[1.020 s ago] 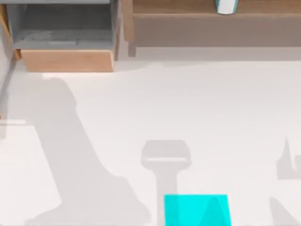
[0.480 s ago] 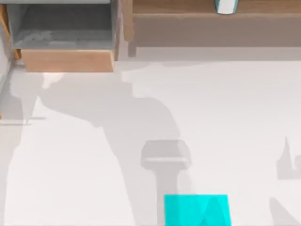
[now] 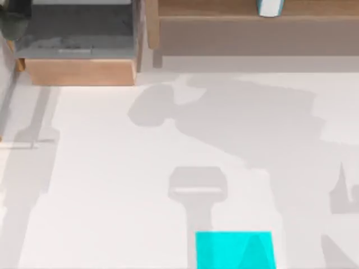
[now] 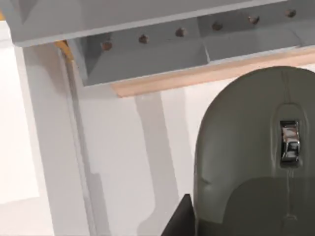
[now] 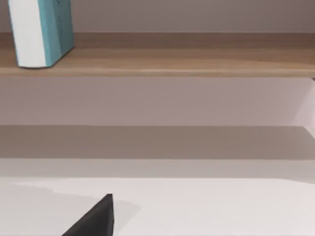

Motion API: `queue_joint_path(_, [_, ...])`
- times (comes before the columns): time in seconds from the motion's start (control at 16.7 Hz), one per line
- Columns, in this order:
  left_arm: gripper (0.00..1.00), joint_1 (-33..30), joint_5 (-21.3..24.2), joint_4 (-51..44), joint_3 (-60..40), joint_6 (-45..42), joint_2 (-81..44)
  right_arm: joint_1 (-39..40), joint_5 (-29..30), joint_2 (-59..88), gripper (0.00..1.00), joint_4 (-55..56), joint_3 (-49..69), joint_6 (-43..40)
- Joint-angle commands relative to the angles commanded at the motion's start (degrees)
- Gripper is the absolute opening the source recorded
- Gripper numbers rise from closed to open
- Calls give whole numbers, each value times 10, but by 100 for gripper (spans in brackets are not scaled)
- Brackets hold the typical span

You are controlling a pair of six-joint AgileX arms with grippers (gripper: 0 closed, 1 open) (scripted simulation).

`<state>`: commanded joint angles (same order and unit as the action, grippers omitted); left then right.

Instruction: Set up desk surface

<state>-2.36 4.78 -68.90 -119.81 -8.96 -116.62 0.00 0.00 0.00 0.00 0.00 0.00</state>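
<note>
The desk surface [image 3: 112, 185] is a wide white tabletop crossed by arm shadows. A grey computer mouse [image 4: 256, 157] with a metal scroll wheel hangs close under my left wrist camera, above the desk and beside the open drawer [image 4: 147, 54]. My left gripper is shut on it, and one black fingertip [image 4: 179, 221] shows at its side. From above, the mouse [image 3: 12, 22] is a dark shape in the far left corner, over the drawer's edge. A black part of my right gripper [image 5: 96, 219] hangs low over the desk, facing the shelf.
The wooden drawer [image 3: 78, 56] stands open at the back left, its grey inside bare. A wooden shelf unit [image 3: 252, 25] runs along the back with a teal-and-white box [image 3: 269, 7] on it. A cyan pad [image 3: 234, 249] lies at the front edge.
The large arm shadow has swept from the desk's left across to the right. The dark mouse has come into the top view's far left corner by the drawer.
</note>
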Motion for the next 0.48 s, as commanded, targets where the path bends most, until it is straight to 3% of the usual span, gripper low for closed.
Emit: queue_joint_path(0.48, [0, -167, -2, 43, 91, 179, 38, 0, 0, 0, 100, 0, 0, 0])
